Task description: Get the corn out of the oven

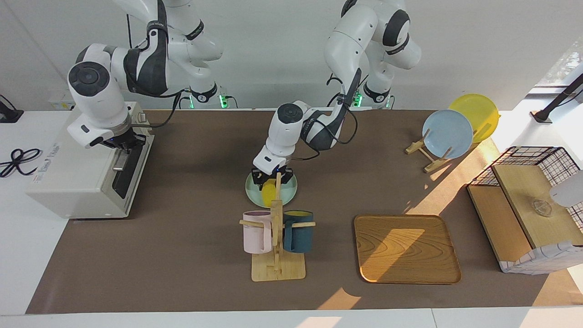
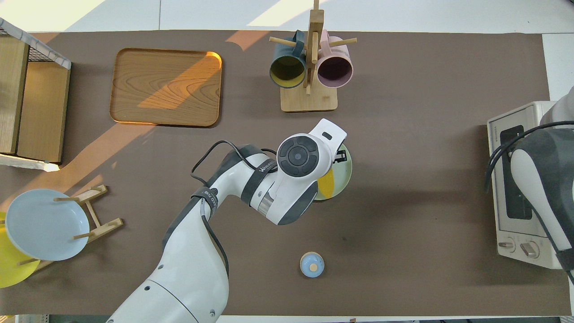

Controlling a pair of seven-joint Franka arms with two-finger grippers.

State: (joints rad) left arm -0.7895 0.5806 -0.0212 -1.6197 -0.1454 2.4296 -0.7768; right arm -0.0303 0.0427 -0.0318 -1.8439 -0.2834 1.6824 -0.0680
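The corn (image 1: 268,192) lies on the green plate (image 1: 289,191), half hidden under the left hand (image 1: 272,178), which is clamped on it. At nine o'clock, the right hand (image 1: 122,142), fingers together, sits over the closed oven (image 1: 86,175); arm lettering is unreadable.

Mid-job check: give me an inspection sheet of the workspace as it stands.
Surface: brown mat, sunlit toward the left arm's end.
Job's things: corn on green plate, out of the oven; oven door closed.
Clutter: mug rack, tray, plate rack, basket, small blue lid.
Grippers: left gripper shut on corn; right gripper shut, at the oven door's top.
Cables: black cord coiled beside oven.
Surroundings: white wall; a window and a black stand.
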